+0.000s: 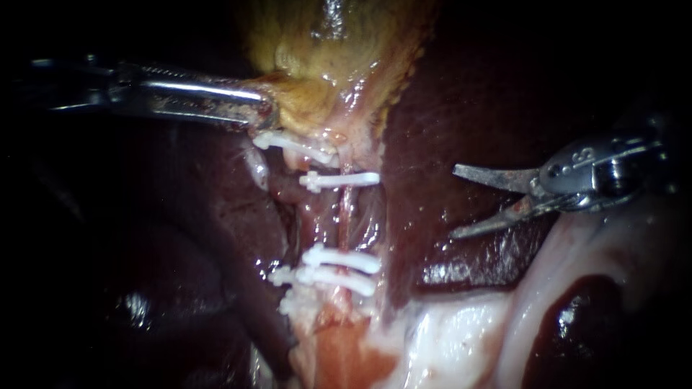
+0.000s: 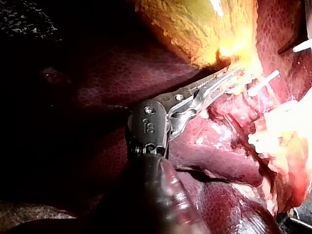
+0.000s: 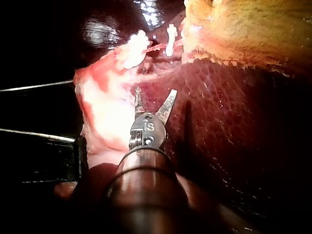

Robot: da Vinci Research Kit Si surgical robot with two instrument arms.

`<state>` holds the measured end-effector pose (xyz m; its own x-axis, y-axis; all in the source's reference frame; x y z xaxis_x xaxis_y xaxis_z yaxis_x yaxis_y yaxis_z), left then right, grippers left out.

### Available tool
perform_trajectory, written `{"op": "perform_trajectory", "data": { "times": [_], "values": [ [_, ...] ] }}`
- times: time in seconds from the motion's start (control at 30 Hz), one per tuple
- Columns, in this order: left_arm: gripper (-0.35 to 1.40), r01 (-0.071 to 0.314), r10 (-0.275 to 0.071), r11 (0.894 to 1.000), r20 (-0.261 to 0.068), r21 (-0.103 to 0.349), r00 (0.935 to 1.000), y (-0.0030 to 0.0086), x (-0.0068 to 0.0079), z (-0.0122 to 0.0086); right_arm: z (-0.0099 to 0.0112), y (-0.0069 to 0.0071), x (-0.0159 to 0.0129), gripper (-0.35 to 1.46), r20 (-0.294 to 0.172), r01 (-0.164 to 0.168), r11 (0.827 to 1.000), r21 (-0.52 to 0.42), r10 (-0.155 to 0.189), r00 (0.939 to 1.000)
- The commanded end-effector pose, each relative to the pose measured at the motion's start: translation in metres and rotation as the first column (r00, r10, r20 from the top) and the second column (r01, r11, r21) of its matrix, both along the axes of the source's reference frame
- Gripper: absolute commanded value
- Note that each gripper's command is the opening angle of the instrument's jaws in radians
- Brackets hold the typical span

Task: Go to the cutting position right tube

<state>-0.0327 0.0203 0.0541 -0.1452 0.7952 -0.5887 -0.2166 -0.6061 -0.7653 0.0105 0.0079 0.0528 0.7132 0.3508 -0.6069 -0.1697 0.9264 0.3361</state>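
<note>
My right instrument (image 1: 454, 202) comes in from the right, its two blades open in a wide V over the dark liver (image 1: 447, 122), well right of the clipped tubes. A thin reddish tube (image 1: 347, 216) runs between an upper white clip (image 1: 339, 180) and lower white clips (image 1: 342, 261). My left instrument (image 1: 263, 112) is shut on the lower edge of the yellowish gallbladder (image 1: 324, 50). In the right wrist view the open blades (image 3: 155, 92) point toward the clips (image 3: 170, 39), still apart from them. The left wrist view shows the shut jaws (image 2: 229, 78) at the gallbladder's edge.
Another white clip (image 1: 295, 146) sits just under the left jaws. Pale whitish tissue (image 1: 461, 331) spreads below the clips and curves to the right under the right instrument. Dark liver (image 1: 216, 238) lies left of the tubes.
</note>
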Motion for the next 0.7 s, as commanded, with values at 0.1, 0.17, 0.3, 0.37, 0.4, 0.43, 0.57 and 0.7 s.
{"op": "perform_trajectory", "data": {
  "times": [0.1,0.17,0.3,0.37,0.4,0.43,0.57,0.7],
  "values": [
    [-0.35,0.000,0.000,1.000,0.002,0.009,1.0000,0.0012,0.0018,-0.0015,0.0000,0.0000,0.0000,1.43,0.000,0.000,1.000,0.000,0.000,1.0000],
    [-0.35,0.010,-0.010,1.000,-0.004,0.014,0.9999,0.0020,0.0030,-0.0024,0.0000,0.0000,0.0000,1.43,0.000,0.000,1.000,0.000,0.000,1.0000],
    [-0.35,0.035,-0.035,0.999,-0.002,0.008,0.9994,0.0033,0.0052,-0.0044,0.0000,0.0000,0.0001,1.43,0.003,0.001,1.000,0.001,-0.001,1.0000],
    [-0.35,0.043,-0.043,0.999,0.002,0.005,0.9991,0.0036,0.0060,-0.0052,0.0000,0.0001,0.0001,1.43,0.003,0.001,1.000,0.001,-0.001,1.0000],
    [-0.35,0.046,-0.046,0.999,0.000,0.006,0.9990,0.0037,0.0062,-0.0054,0.0000,0.0001,0.0002,1.43,0.003,0.000,1.000,0.001,0.000,1.0000],
    [-0.35,0.046,-0.046,0.999,-0.001,0.007,0.9989,0.0037,0.0063,-0.0056,-0.0001,0.0001,0.0002,1.43,0.003,0.000,1.000,0.002,0.000,1.0000],
    [-0.35,0.048,-0.048,0.999,-0.003,0.005,0.9988,0.0035,0.0060,-0.0056,-0.0003,0.0006,0.0011,1.43,-0.003,-0.002,1.000,0.013,0.002,1.0000],
    [-0.35,0.049,-0.049,0.999,-0.003,0.005,0.9988,0.0034,0.0059,-0.0056,-0.0004,0.0010,0.0029,1.43,-0.037,-0.010,0.996,0.088,0.014,0.9992]
  ]
}}
